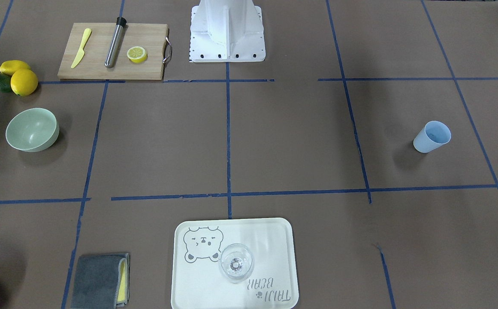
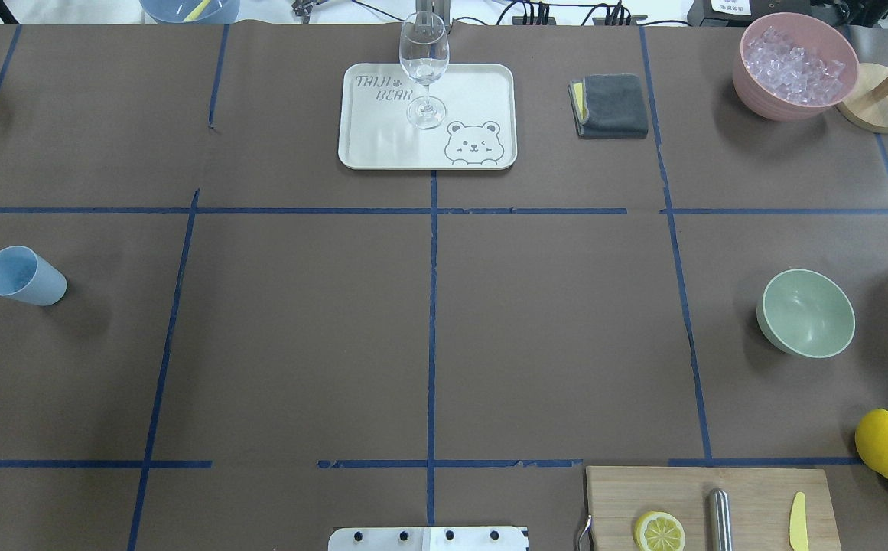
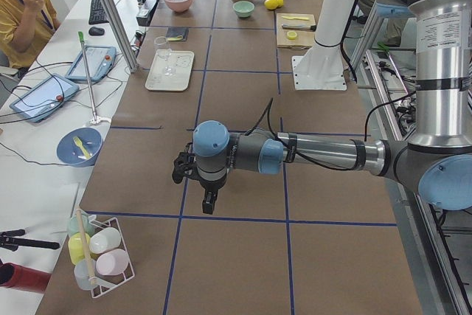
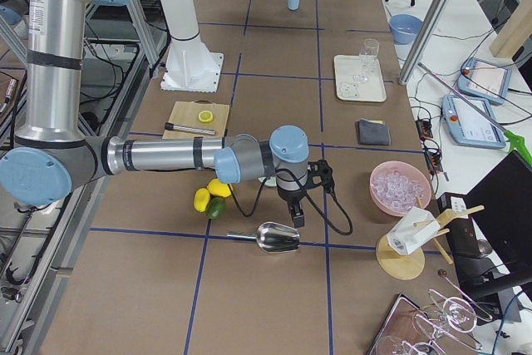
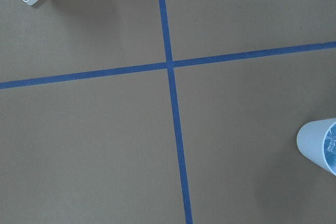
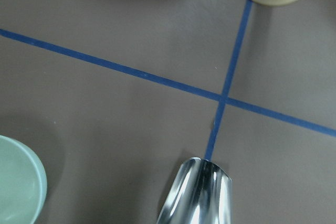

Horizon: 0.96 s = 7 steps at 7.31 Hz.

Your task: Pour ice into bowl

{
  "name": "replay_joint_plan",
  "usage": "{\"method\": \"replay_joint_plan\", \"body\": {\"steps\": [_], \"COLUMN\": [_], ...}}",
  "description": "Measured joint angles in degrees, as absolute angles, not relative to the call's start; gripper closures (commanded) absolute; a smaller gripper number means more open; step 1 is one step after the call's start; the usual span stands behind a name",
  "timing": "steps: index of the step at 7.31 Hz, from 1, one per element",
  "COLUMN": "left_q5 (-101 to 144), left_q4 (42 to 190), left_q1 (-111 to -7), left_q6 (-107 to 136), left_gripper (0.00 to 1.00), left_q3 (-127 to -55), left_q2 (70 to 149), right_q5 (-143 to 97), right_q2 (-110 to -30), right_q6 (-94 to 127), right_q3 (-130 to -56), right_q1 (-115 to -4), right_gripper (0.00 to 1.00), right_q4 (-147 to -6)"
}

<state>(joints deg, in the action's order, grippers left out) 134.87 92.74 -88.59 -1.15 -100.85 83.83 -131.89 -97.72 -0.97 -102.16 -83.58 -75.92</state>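
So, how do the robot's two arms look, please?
Both the left arm and the right arm are silver tubes with light blue joint caps and dark grey joint rings. A black cable loops from each wrist; the jaws are black. The left arm carries a white printed label.

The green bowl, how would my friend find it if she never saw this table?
Find the wooden cutting board on the robot's right side of the table, with yellow lemons next to it. Just past those, farther from the robot, sits the bowl. It is pale mint green and empty, unlike the pink container farther off, heaped with clear cubes.
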Motion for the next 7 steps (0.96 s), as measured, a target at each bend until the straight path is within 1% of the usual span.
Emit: {"method": "replay_joint_plan", "body": {"steps": [2,5,6,7], "left_q5": [134.89,134.93,134.97,134.99], "left_q4": [92.82,92.92,92.98,93.03], "left_q1": [-88.57,-88.51,-88.48,-88.45], "left_q6": [-1.20,-1.23,-1.22,-1.20], "left_gripper": [0.00,0.00,0.00,0.00], "left_q3": [-100.95,-100.98,-100.98,-100.99], "left_q2": [83.91,83.93,83.94,83.94], "right_q5": [-133.02,-135.64,-135.13,-133.81], "right_q2": [-97.71,-98.52,-99.04,-99.15], "right_q6": [0.73,14.94,18.35,20.61], "right_q3": [-102.50,-101.81,-100.10,-96.83], "right_q1": [-78.24,-67.40,-64.41,-62.07], "right_gripper": [0.00,0.02,0.02,0.02], "right_q4": [-66.89,-59.37,-55.62,-51.08]}}
